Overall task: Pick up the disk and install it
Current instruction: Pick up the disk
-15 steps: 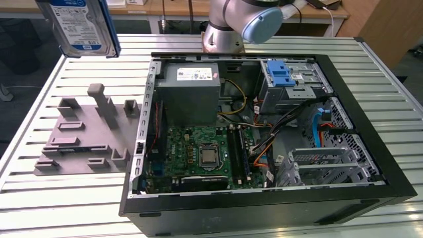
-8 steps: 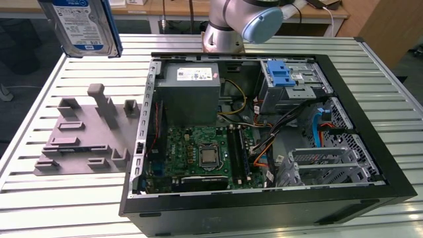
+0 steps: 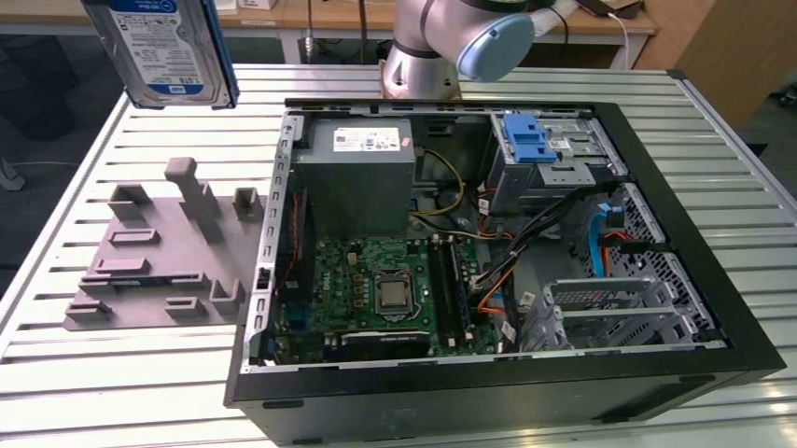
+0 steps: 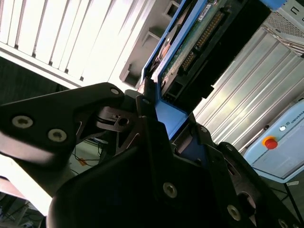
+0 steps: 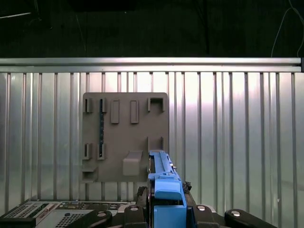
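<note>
Silver disk (image 3: 168, 51), blue-and-white label, blue frame. Fixture plate (image 3: 149, 261) plain grey on the silver ribbed tabletop (image 3: 125, 383). Case (image 3: 498, 401) black, motherboard (image 3: 373, 285) green, latch (image 3: 528, 140) blue, power supply (image 3: 355, 182) grey with white sticker.

We see the disk (image 3: 166, 51) with a glossy label and smooth blue plastic frame, a ribbed, shiny metal table (image 3: 125, 373), and a matt grey plastic fixture (image 3: 156, 257).

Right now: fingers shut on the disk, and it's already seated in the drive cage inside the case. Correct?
Not seated. The fingers are shut on the disk, but the exterior view shows it held in the air above the table, on the grey holder side, outside the case.
</note>
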Tool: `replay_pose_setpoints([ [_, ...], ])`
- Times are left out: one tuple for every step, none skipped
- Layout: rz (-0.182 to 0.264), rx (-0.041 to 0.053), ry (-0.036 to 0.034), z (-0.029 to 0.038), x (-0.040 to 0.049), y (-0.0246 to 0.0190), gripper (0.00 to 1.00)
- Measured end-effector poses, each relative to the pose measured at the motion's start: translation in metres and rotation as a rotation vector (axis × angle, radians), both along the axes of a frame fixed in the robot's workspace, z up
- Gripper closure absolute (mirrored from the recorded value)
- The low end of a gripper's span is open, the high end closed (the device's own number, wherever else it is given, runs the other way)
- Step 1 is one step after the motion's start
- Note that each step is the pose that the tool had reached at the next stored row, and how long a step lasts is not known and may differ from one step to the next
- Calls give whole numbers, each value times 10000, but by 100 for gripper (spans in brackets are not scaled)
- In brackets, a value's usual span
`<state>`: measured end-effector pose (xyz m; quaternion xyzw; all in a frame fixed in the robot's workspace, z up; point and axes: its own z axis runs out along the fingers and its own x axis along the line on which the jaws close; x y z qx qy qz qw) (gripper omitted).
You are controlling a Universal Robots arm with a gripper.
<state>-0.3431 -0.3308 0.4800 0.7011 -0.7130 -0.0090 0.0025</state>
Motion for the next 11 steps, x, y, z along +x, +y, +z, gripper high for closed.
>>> replay_pose_setpoints([
  [0,0,1,0,13,0,63],
  [0,0,0,0,26,-1,63],
  [0,0,0,0,38,-1,63],
  [0,0,0,0,49,-1,63],
  [0,0,0,0,87,-2,63],
  [0,0,0,0,98,-2,63],
  [0,0,-1,0,108,-2,63],
  [0,0,0,0,118,-2,63],
  [0,1,-1,0,129,-3,63],
  [0,1,-1,0,139,-3,63],
  [0,1,-1,0,150,-3,63],
])
